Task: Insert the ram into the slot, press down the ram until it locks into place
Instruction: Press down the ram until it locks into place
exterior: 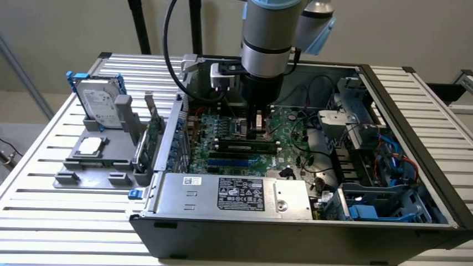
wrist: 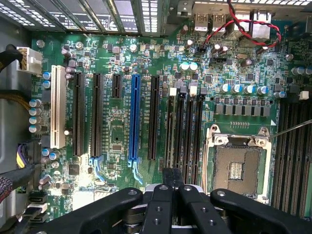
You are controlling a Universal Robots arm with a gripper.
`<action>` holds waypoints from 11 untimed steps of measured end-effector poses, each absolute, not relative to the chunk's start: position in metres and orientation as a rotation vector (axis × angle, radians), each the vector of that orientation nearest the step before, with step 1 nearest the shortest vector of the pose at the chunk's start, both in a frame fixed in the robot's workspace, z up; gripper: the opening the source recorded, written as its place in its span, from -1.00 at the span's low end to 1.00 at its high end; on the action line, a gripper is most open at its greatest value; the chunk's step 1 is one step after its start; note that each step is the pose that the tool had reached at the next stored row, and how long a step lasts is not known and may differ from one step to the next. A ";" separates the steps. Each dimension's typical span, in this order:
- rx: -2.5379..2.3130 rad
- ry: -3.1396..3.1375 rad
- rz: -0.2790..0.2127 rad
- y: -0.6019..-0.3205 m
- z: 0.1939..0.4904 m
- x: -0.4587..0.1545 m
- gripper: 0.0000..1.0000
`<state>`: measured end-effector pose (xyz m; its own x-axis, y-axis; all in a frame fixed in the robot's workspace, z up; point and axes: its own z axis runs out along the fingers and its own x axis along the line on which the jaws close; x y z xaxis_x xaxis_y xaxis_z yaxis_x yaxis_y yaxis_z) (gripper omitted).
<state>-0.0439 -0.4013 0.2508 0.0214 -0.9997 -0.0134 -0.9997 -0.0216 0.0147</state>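
Gripper (wrist: 170, 178) clenched, fingertips together, low over motherboard (wrist: 117, 126) at ram (exterior: 244, 146) in slot (wrist: 183, 126), apparently bearing down so stick locks; end clips unreadable.

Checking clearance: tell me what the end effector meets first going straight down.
Probably the long black slots beside the silver processor socket; the end effector hangs directly above them, though depth is hard to judge.

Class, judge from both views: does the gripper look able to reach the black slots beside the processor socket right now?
Probably yes. The case stands open, the gripper hangs just above the board, and the slots lie close by, one holding a RAM stick, with no cable or card across them.
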 end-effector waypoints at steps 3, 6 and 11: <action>2.244 -2.196 -0.032 -0.401 0.251 -0.044 -0.79; 2.244 -2.196 -0.032 -0.401 0.247 -0.044 -0.79; 2.244 -2.196 -0.032 -0.399 0.238 -0.044 -0.79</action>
<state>-0.0437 -0.3990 0.2381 0.0213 -0.9997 -0.0134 -0.9996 -0.0216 0.0158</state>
